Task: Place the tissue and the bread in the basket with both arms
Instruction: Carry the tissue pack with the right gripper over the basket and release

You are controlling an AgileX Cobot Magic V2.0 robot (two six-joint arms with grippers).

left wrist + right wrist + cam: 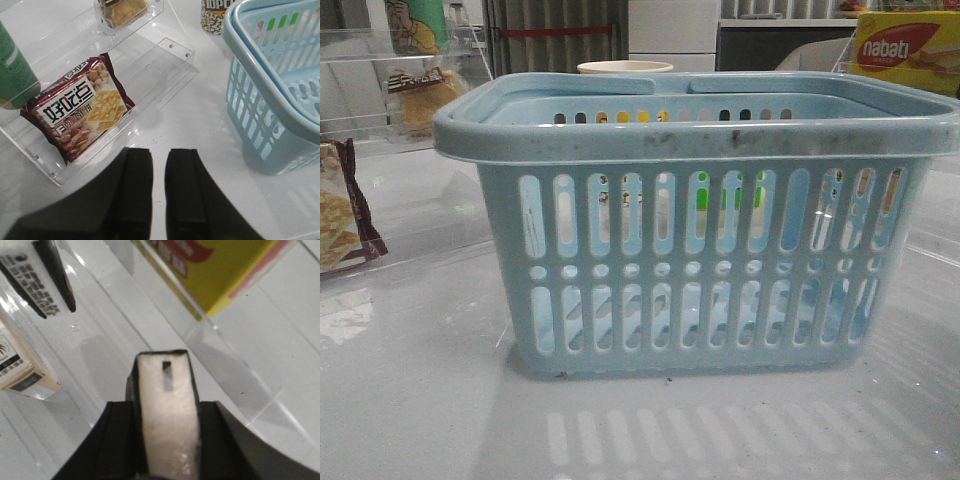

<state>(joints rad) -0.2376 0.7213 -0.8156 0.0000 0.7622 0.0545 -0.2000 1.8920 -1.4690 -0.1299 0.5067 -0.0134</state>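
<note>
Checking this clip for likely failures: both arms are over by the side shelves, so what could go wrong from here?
1. The left fingers point at the cracker packet. The bread lies beyond it on the clear shelf, so a wrong grab seems possible.
2. The right fingers sit close to the yellow box and a clear ledge, which they might knock.

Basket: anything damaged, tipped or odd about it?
The basket stands upright and looks intact. The only oddity is the dark scuffs and specks along its front rim, which look like wear or dirt rather than cracks. Nearby, the cracker packet lies askew on its clear shelf.
</note>
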